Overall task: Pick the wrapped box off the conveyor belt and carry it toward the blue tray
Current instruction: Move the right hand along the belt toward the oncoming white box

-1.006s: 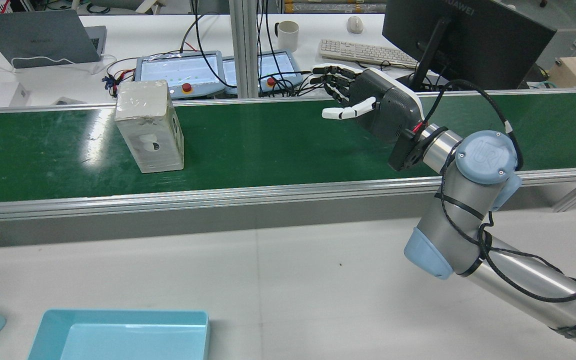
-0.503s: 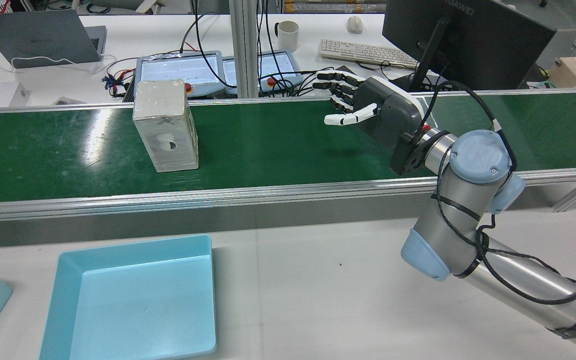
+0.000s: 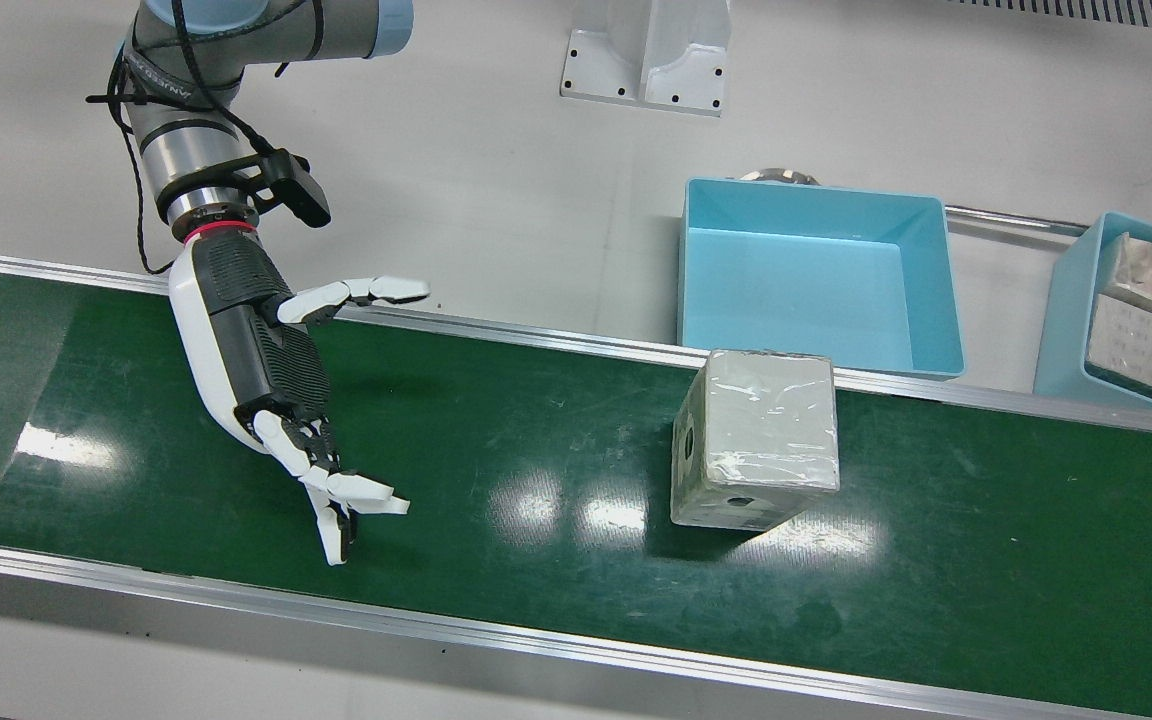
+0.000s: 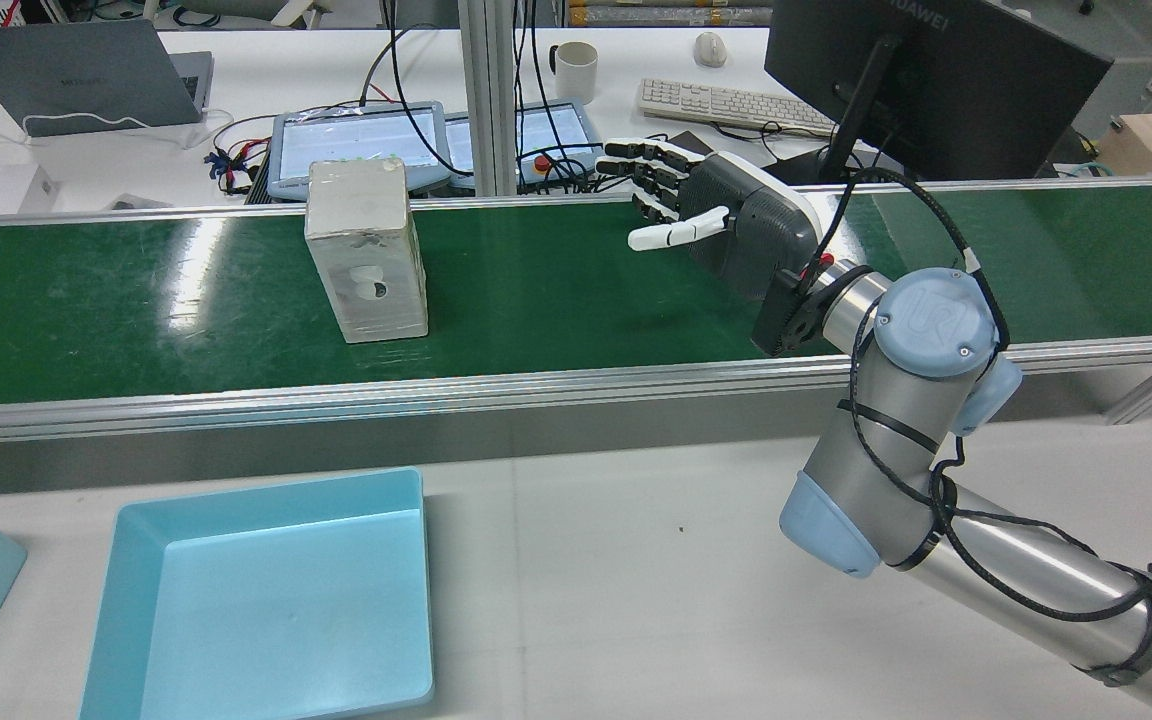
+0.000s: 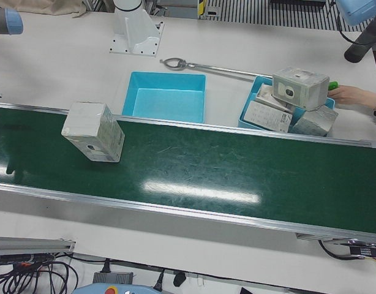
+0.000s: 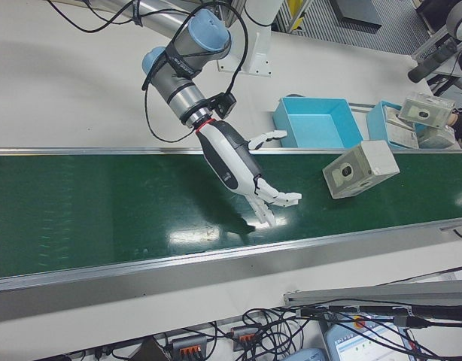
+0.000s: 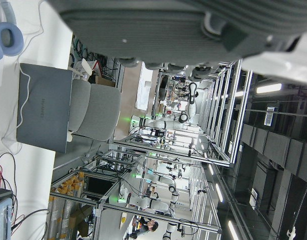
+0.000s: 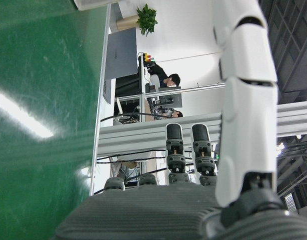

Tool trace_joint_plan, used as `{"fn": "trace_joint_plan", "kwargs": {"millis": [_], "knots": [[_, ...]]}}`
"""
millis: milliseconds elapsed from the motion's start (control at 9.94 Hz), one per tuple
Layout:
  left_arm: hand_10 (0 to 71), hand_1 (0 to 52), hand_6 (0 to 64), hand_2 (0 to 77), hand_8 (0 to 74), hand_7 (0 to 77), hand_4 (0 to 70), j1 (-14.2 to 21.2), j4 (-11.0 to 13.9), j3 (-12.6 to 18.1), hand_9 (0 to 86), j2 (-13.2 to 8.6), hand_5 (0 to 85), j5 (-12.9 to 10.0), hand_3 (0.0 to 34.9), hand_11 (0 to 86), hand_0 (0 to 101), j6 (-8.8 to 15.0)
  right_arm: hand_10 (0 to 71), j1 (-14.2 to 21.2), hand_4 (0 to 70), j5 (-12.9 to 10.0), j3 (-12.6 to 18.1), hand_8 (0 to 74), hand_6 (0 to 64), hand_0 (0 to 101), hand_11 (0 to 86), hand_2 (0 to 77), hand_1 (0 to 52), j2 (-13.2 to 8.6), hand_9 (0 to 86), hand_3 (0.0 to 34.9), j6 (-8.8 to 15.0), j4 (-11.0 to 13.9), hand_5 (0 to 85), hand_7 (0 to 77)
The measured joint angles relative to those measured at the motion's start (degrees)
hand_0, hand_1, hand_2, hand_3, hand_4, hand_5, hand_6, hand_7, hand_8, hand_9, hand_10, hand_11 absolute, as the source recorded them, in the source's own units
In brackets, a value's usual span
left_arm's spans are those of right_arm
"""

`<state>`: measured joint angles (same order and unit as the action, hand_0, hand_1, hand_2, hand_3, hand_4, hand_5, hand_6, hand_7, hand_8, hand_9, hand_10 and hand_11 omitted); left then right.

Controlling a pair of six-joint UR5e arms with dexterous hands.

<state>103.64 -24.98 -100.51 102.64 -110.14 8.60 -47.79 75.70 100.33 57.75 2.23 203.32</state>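
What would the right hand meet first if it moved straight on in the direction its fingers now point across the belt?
Probably nothing on the belt: the right hand points across the conveyor belt toward its operator-side rail, with the wrapped box off to one side.

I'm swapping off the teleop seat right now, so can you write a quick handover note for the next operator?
Right hand: open, empty, poised over the conveyor belt with its palm facing the wrapped box, a clear gap between them.
Left hand: only its own camera shows it, from behind the palm; state unclear.
Wrapped box stands on the belt, untouched.
Blue tray sits empty on the table beside the belt; a second tray holds other boxes.
Done: approach only.
Left: grasp, lift, carry to the blue tray.
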Motion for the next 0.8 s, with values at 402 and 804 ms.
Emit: {"fn": "trace_joint_plan", "kwargs": {"millis": [402,804], "knots": [[0.5,0.0,0.0,1.1,0.5,0.5,0.0,0.0,0.0,0.0,0.0,0.0,1.1,0.0,0.0,0.0,0,0.0,0.0,0.8,13.1,-0.8,-1.3,0.0,6.0,47,1.6,14.7,16.9,-1.1,2.2,8.9,0.2,-3.9,20.7,20.2],[0.5,0.0,0.0,1.1,0.5,0.5,0.0,0.0,0.0,0.0,0.0,0.0,1.1,0.0,0.0,0.5,0,0.0,0.0,2.1,15.8,-1.8,-1.9,0.0,7.1,50,1.6,19.1,17.5,-2.2,3.8,8.1,0.4,-4.7,23.5,22.9]]}}
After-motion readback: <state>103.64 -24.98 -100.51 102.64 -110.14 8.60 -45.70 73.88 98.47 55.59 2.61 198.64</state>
